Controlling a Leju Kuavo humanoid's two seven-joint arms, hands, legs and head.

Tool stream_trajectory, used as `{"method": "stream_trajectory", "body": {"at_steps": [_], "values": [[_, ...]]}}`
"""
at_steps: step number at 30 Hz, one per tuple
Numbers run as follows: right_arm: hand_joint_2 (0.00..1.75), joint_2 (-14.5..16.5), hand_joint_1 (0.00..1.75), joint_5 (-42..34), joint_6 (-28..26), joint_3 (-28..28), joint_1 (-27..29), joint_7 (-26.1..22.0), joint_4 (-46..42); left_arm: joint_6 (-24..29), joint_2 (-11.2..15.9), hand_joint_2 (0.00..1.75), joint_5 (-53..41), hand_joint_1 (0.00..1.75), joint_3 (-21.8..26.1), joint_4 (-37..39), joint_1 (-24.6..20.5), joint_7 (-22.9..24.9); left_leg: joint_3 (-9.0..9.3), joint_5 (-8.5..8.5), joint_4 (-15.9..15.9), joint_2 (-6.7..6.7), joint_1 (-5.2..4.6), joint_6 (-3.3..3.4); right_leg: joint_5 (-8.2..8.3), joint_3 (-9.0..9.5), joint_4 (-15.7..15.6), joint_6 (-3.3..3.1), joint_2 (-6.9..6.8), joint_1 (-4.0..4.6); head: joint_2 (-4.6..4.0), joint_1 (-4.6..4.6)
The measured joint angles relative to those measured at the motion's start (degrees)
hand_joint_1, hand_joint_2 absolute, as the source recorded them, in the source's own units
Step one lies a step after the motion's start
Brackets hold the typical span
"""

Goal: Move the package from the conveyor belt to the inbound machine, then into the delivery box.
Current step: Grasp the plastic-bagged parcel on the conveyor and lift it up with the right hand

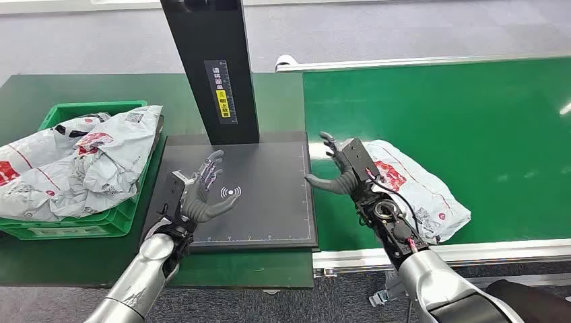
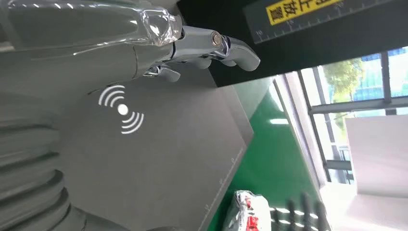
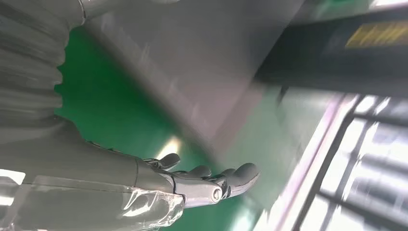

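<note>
Green conveyor belt (image 1: pixel 471 121) running wide on the right of the inbound machine, carrying the one package to be moved. Inbound machine itself at centre: dark flat scan plate (image 1: pixel 269 202) with a white wireless mark, black upright post (image 1: pixel 212 67) rising from its far edge, nothing on the plate. Green delivery box (image 1: pixel 74 225) on the far side of the machine from the belt, on the bench, already heaped with grey poly mailers (image 1: pixel 87 161). Package (image 1: pixel 417 185), a white and red poly mailer, flat on the belt just beside the machine's plate, not yet lifted. Right robot hand (image 1: pixel 340 168) above the package's machine-side end, fingers spread, thumb out toward the plate, gripping nothing; contact with the bag cannot be told. Left robot hand (image 1: pixel 205 192) over the plate near the wireless mark, palm turned inward, fingers apart, empty. Step in hand, by judgement: the pick-up. Best done by coming down on the bag's near end, gathering a fold of the slack film between thumb and fingers, then lifting enough to clear the plate's edge before carrying across; soft bag likely to sag and drag if grasped too shallow.
</note>
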Motion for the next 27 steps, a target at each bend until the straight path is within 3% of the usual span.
{"method": "stream_trajectory", "body": {"at_steps": [9,17,22,27], "values": [[1.75,-1.4,0.00,4.1,-1.8,0.2,-0.7,1.2,-0.7,0.1,0.2,1.75,0.0,0.00,0.0,-0.3,0.4,0.4,0.00,0.00,0.0,0.00,0.01,0.00,0.00,-0.01,0.0,0.00,0.00,0.01,0.01,-0.02],[1.75,-3.8,0.00,14.9,-12.0,-0.6,-1.7,6.9,-0.7,0.3,0.3,1.75,-0.3,0.00,0.2,-0.6,0.8,0.6,0.00,0.00,0.0,-0.02,-0.01,0.00,0.00,0.01,0.0,0.00,0.00,-0.01,0.00,-0.01],[1.75,-5.4,0.00,26.5,-17.0,-2.4,-2.8,17.5,0.5,0.6,0.2,1.75,-1.1,0.00,0.6,-0.6,0.9,1.0,0.00,0.00,0.0,-0.02,-0.01,0.00,0.00,0.00,0.0,0.00,0.00,-0.02,-0.01,-0.01],[1.75,-7.2,0.00,36.3,-13.8,-4.0,-3.4,28.1,3.0,0.3,-0.1,1.75,-1.8,0.00,0.9,-0.6,1.0,1.7,-0.01,0.00,0.0,-0.03,0.00,0.00,0.00,-0.01,0.0,0.00,-0.01,-0.01,0.00,-0.02]]}}
